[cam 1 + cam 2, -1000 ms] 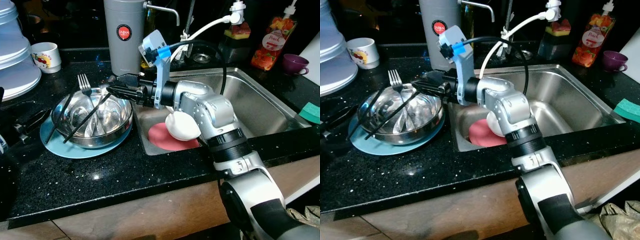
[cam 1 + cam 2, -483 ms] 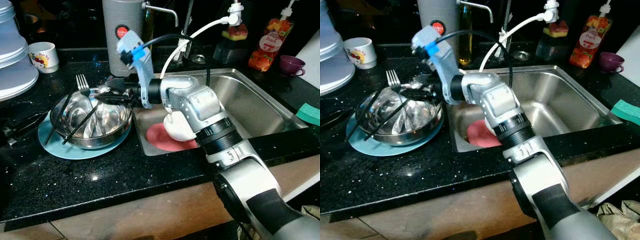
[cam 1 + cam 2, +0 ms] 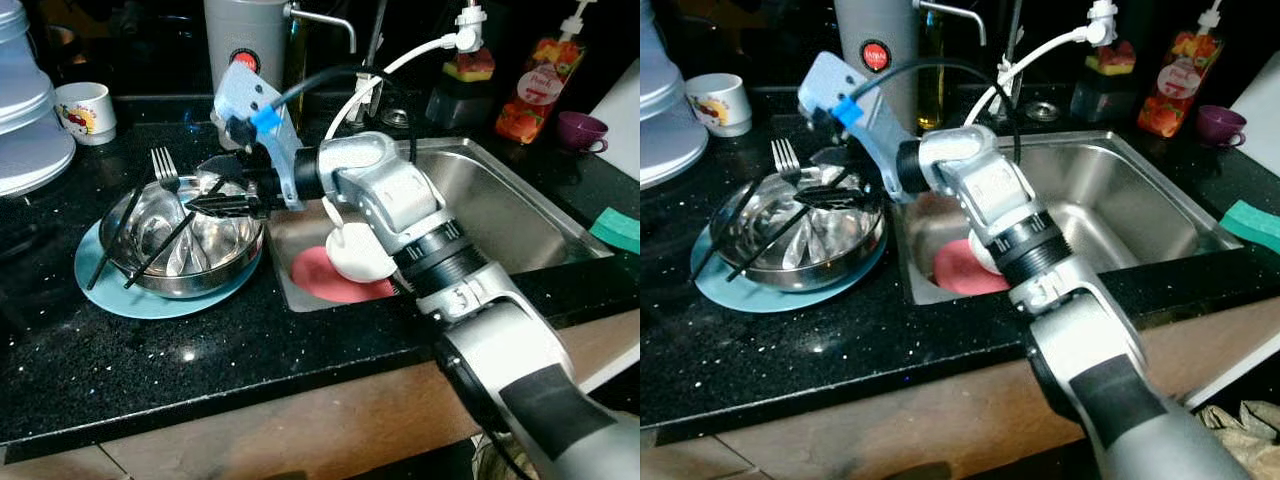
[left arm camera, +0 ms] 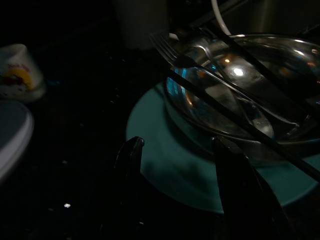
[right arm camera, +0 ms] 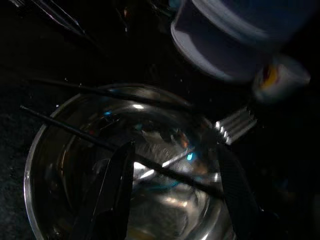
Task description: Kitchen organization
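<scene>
The right gripper (image 3: 215,190) reached across from the stainless steel sink (image 3: 520,215) and hung over the shiny steel bowl (image 3: 185,235), which sat on a round teal plate (image 3: 110,290) on the black speckled countertop (image 3: 250,350). In the right wrist view its two black fingers (image 5: 117,185) stood released, spread to either side of a thin black chopstick (image 5: 90,140) lying across the bowl's mouth. A silver fork (image 3: 165,170) leaned on the rim at about 11 o'clock, and one more black chopstick crossed the bowl toward 7 o'clock.

The step in hand looked like picking cutlery out of the bowl, probably to carry it to the sink, where a white egg-shaped object (image 3: 362,258) rested on a red round plate (image 3: 325,275). The next move would call for lowering the fingers until the chopstick sat squarely between them, then closing gently, since so thin a stick could roll or slip aside.

The left gripper (image 4: 175,170) hovered low beside the teal plate, fingers apart and holding nothing.
</scene>
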{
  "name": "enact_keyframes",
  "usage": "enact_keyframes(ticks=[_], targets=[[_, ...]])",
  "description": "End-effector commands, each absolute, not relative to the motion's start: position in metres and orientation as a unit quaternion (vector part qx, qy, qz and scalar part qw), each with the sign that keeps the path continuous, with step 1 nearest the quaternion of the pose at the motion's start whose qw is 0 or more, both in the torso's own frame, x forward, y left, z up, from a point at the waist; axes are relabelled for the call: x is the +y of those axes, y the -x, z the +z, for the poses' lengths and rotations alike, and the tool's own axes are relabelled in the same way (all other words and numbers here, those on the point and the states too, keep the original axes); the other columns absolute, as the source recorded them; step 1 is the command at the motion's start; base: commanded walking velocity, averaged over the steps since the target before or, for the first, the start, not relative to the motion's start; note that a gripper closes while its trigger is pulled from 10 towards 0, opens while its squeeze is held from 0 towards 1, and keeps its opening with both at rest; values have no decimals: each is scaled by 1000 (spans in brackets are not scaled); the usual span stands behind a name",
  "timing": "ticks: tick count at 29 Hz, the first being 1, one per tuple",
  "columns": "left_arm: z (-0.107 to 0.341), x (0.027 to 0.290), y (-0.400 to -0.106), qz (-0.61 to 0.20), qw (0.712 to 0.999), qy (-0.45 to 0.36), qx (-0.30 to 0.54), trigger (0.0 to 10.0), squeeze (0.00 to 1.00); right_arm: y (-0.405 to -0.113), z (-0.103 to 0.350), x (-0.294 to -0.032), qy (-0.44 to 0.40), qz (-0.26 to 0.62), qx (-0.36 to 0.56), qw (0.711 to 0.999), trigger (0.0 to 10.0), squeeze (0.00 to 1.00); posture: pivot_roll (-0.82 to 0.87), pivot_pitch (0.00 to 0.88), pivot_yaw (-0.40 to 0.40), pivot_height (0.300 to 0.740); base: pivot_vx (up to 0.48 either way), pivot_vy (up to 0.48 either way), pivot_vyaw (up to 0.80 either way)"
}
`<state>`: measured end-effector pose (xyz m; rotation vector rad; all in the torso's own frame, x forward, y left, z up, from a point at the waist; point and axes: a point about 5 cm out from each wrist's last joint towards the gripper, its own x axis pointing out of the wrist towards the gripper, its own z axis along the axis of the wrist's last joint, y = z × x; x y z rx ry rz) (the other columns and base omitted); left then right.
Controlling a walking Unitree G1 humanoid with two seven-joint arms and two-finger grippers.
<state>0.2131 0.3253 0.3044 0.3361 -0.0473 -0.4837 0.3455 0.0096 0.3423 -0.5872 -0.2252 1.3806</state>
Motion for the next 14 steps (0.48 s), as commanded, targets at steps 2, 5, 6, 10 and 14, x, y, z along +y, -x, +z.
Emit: enact_keyframes(ticks=[2, 5, 6, 10, 14], targets=[[303, 315, -209, -273, 949, -157, -11, 10000, 0, -344, 342, 11, 299, 628, -124, 708, 10000, 0, 45, 94, -107, 740, 0, 0, 0], [301, 312, -208, -281, 950, -139, -8, 10000, 0, -340, 343, 13, 332, 632, -158, 682, 10000, 0, 44, 96, -108, 740, 0, 0, 0], [300, 310, -208, -284, 950, -132, -7, 10000, 0, -339, 343, 13, 347, 633, -172, 670, 10000, 0, 44, 96, -108, 740, 0, 0, 0], [299, 307, -206, -293, 948, -121, 9, 10000, 0, -338, 342, 16, 401, 618, -213, 642, 10000, 0, 42, 98, -109, 740, 0, 0, 0], [302, 307, -201, -300, 946, -121, 20, 10000, 0, -337, 337, 20, 454, 601, -241, 611, 10000, 0, 45, 98, -112, 740, 0, 0, 0]])
